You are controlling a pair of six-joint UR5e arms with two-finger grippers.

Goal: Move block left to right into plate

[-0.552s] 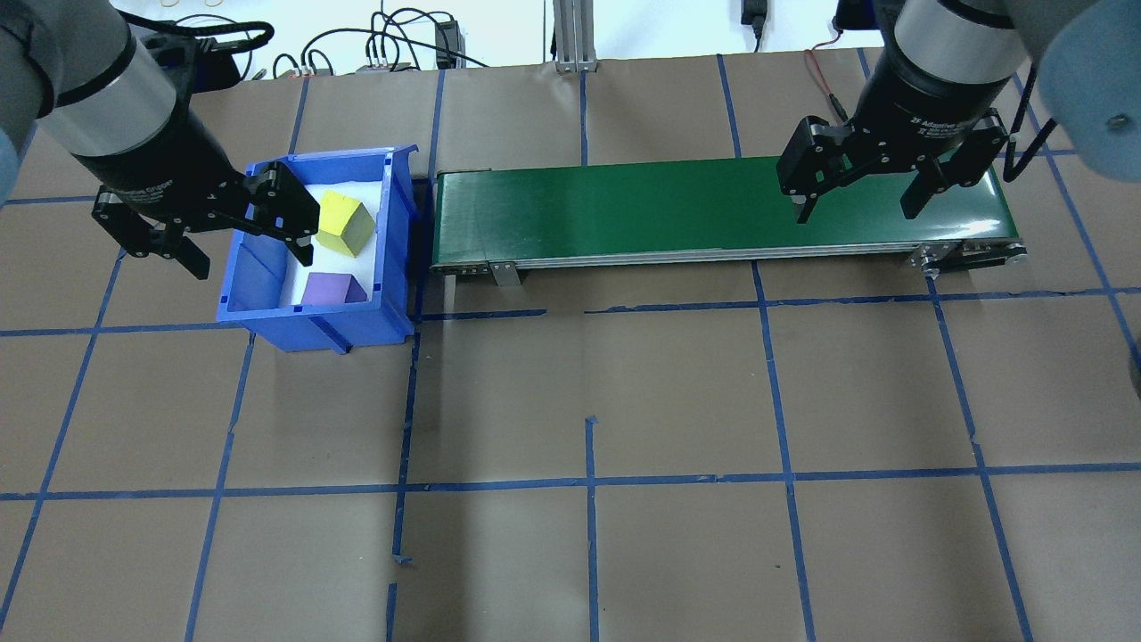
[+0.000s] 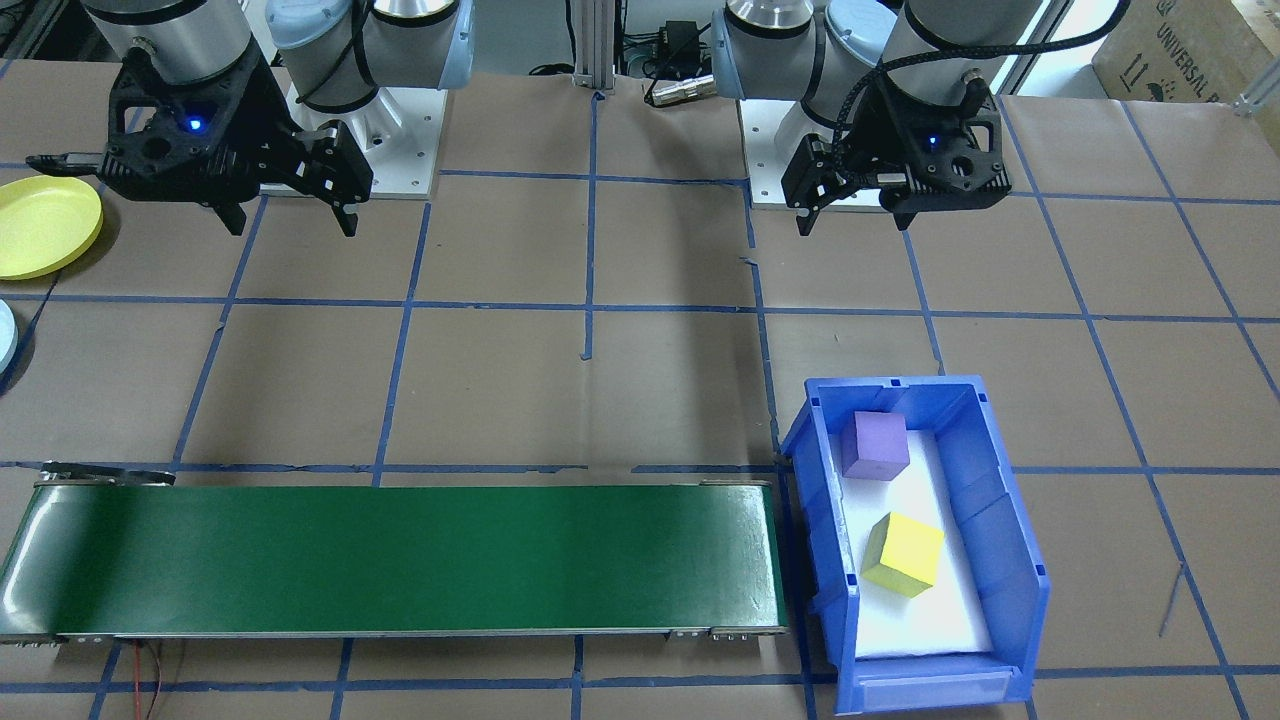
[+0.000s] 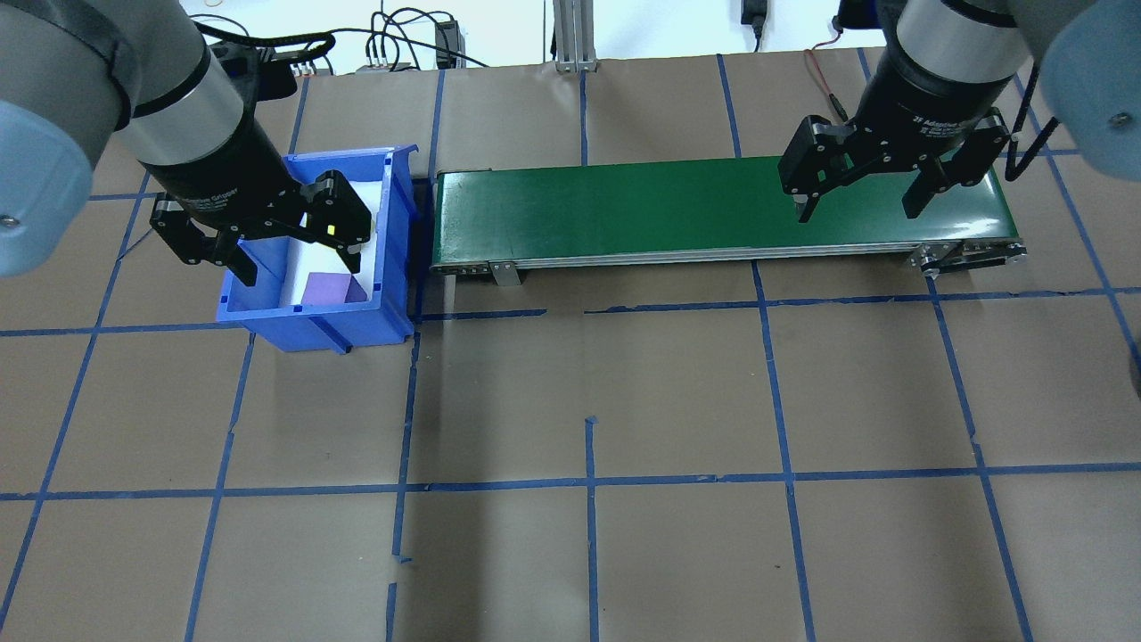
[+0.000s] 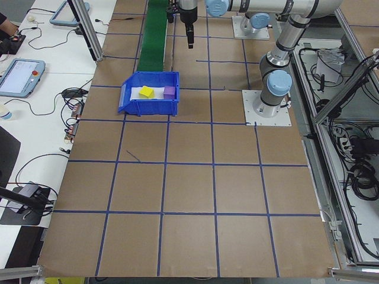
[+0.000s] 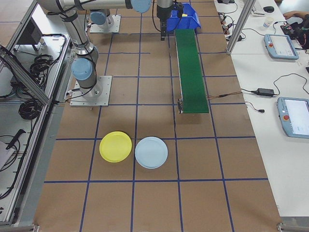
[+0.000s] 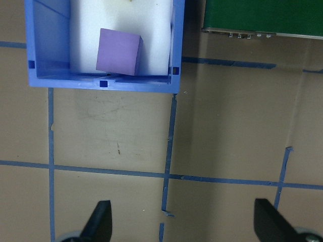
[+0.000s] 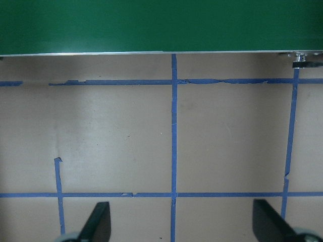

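Cubes of matte foam, purple (image 2: 874,445) and yellow (image 2: 904,554), lie in a hard blue bin (image 2: 1000,520) beyond the spread left claw (image 3: 294,252); right claw (image 3: 860,203) spread short of the smooth belt (image 2: 400,560); round plate (image 2: 40,225) near the surface's edge.

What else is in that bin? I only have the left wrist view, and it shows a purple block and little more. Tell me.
Observer: A yellow block lies in the bin too, farther from the robot than the purple block.
Operator: Find me the plate.
Observer: The yellow plate sits on the table beyond the belt's right end, next to a light blue plate.
Operator: Report the right gripper.
Observer: The right gripper is open and empty, hanging by the belt's right end.
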